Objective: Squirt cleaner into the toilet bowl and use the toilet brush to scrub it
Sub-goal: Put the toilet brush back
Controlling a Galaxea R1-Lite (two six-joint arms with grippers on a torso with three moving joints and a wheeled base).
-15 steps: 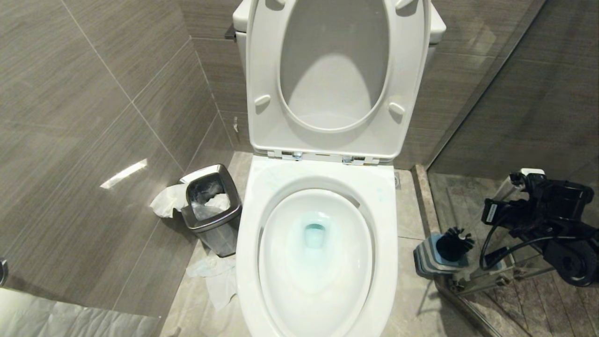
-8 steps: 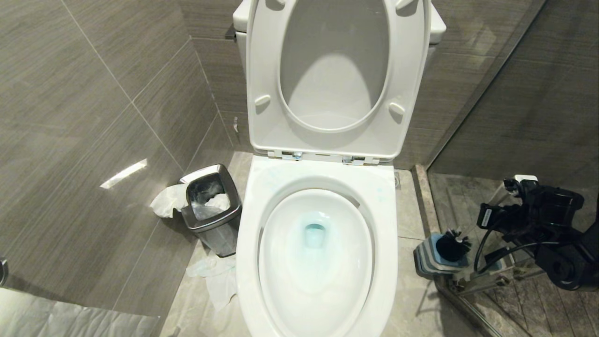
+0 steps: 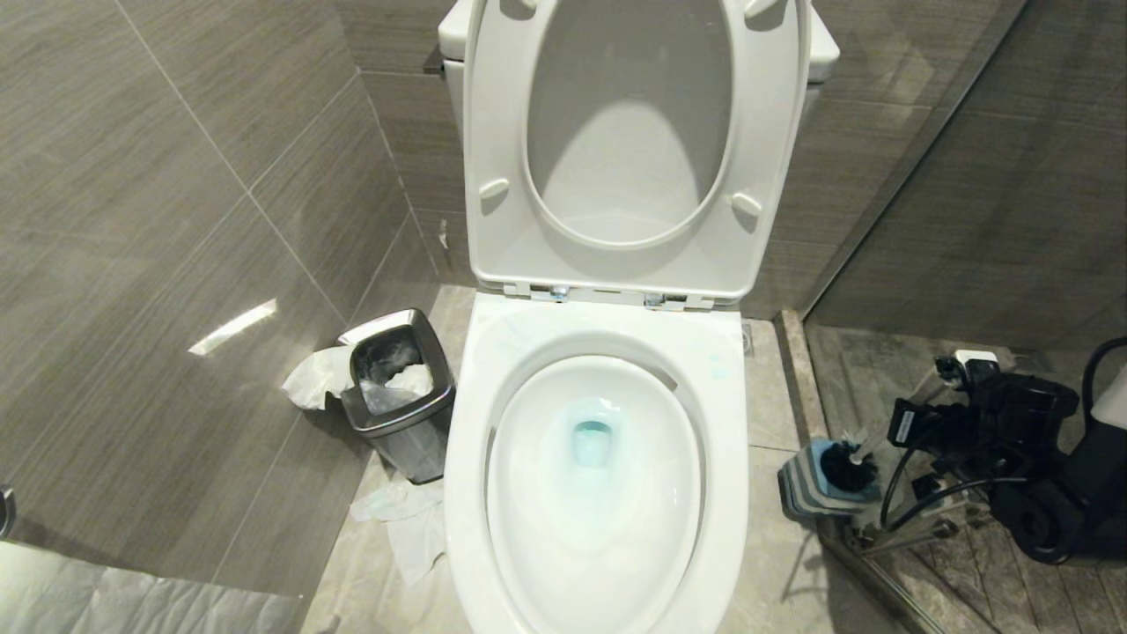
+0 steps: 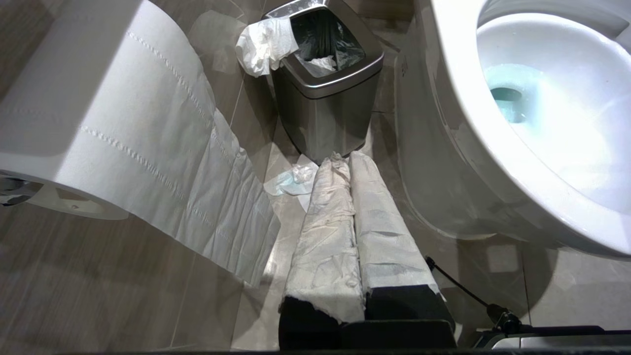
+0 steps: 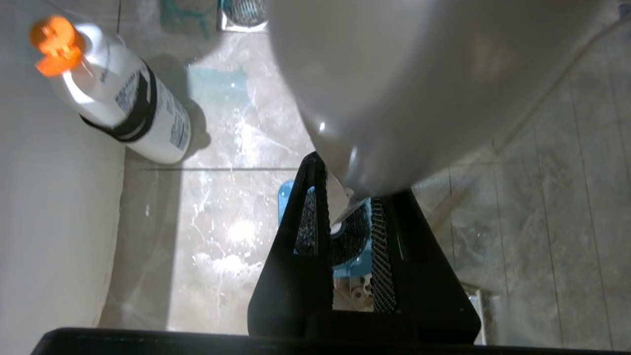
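Turquoise cleaner (image 3: 592, 438) tints the water pooled at the bottom of our toilet bowl (image 3: 595, 563), seat raised. At our right, the right gripper (image 5: 345, 231) has its jaws narrowed on the toilet brush (image 3: 847, 464) handle, the dark bristle head sitting in the blue-and-grey holder (image 3: 806, 484) on the floor. Our left gripper (image 4: 350, 197), paper-wrapped, is closed on nothing near the steel waste bin (image 4: 325, 98), which holds a dark liner and crumpled tissue.

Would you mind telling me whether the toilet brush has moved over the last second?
Yes. The right gripper has lowered the toilet brush: its dark bristle head now sits deeper in the blue-and-grey holder, which has stayed put beside the toilet bowl.
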